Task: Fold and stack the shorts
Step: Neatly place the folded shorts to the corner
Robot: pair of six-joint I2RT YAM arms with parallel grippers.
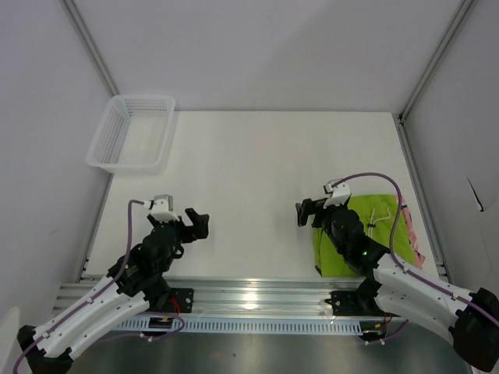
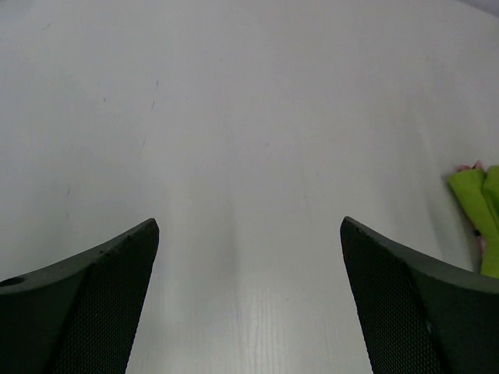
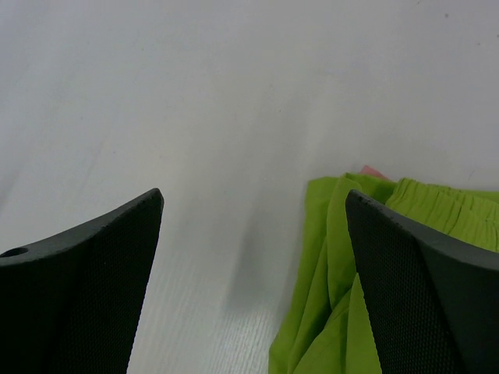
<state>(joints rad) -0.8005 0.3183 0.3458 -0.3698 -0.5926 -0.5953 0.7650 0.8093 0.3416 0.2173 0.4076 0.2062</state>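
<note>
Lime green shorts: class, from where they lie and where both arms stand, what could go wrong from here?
The lime green shorts cover the pink shorts, of which only an edge shows; a pinch could lift both layers.
Both pairs sit close to the table's right edge; a tug that way might slide them off.
The left pincer hangs open over bare table, far from them, so the open right pincer may fold alone and bunch the fabric.
</note>
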